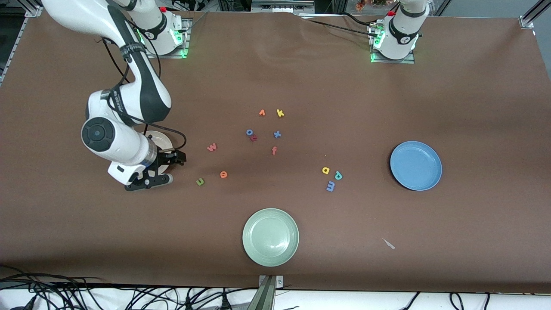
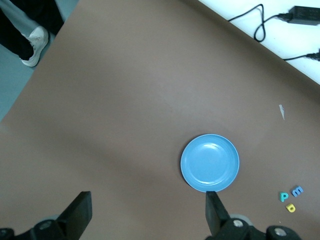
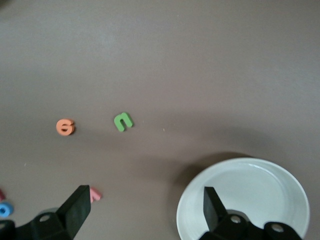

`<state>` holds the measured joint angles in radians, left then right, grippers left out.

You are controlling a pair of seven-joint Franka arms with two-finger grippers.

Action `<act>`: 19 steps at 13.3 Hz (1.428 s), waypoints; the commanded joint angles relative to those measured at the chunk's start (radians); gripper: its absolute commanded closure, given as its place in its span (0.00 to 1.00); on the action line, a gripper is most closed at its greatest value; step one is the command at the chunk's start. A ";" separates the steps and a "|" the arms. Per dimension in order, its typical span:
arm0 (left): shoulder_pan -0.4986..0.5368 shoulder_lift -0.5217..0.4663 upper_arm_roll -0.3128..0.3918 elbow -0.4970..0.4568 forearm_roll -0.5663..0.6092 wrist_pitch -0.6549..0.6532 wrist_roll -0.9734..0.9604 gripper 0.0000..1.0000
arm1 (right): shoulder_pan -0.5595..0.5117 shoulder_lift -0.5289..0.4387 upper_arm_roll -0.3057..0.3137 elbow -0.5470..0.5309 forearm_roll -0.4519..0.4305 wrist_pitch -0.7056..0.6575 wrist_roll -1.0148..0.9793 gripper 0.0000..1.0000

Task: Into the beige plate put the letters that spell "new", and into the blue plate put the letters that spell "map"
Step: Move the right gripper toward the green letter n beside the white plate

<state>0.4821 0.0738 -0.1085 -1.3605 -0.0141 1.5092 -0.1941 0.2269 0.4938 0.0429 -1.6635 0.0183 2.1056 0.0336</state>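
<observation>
The pale green plate (image 1: pixel 270 237) lies nearest the camera and takes no part. The green n (image 1: pixel 200 181), orange e (image 1: pixel 223 174) and salmon w (image 1: pixel 212 147) lie flat on the counter (image 1: pixel 473 107) beside the beige plate (image 1: pixel 160 138). The blue m (image 1: pixel 330 186), yellow a (image 1: pixel 326 170) and teal p (image 1: pixel 338 175) lie near the blue plate (image 1: pixel 416 165). Judged light, soft, thin foam: pinch across opposite edges, gently. The right gripper (image 1: pixel 165 169) hangs over the beige plate's edge, fingers spread; the left gripper (image 2: pixel 147 215) waits high, fingers spread.

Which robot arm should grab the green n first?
Probably the right arm. The right gripper hangs open low by the beige plate, close to the green n. The left gripper, open too, is up high over the left arm's end, off to the side of the blue plate.
</observation>
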 commanded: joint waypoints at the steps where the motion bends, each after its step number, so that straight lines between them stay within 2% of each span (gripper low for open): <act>1: -0.002 0.009 -0.074 0.020 0.005 -0.010 -0.008 0.00 | 0.026 0.057 -0.005 0.018 -0.011 0.075 -0.009 0.00; 7: -0.003 0.012 -0.221 0.006 0.008 -0.012 -0.008 0.00 | 0.043 0.104 -0.005 0.011 -0.024 0.161 -0.015 0.00; 10: -0.010 0.033 -0.284 -0.002 0.014 -0.023 -0.008 0.00 | 0.045 0.127 -0.005 0.008 -0.026 0.206 -0.107 0.00; 14: -0.046 0.037 -0.309 -0.002 0.014 -0.033 -0.008 0.00 | 0.046 0.164 -0.005 0.002 -0.052 0.269 -0.123 0.00; 19: -0.173 0.073 -0.310 -0.034 0.022 -0.035 -0.005 0.00 | 0.068 0.203 -0.005 -0.008 -0.075 0.350 -0.130 0.00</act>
<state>0.3548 0.1190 -0.4211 -1.3871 -0.0140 1.4862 -0.1980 0.2828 0.6880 0.0421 -1.6649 -0.0429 2.4251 -0.0851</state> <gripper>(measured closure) 0.000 0.000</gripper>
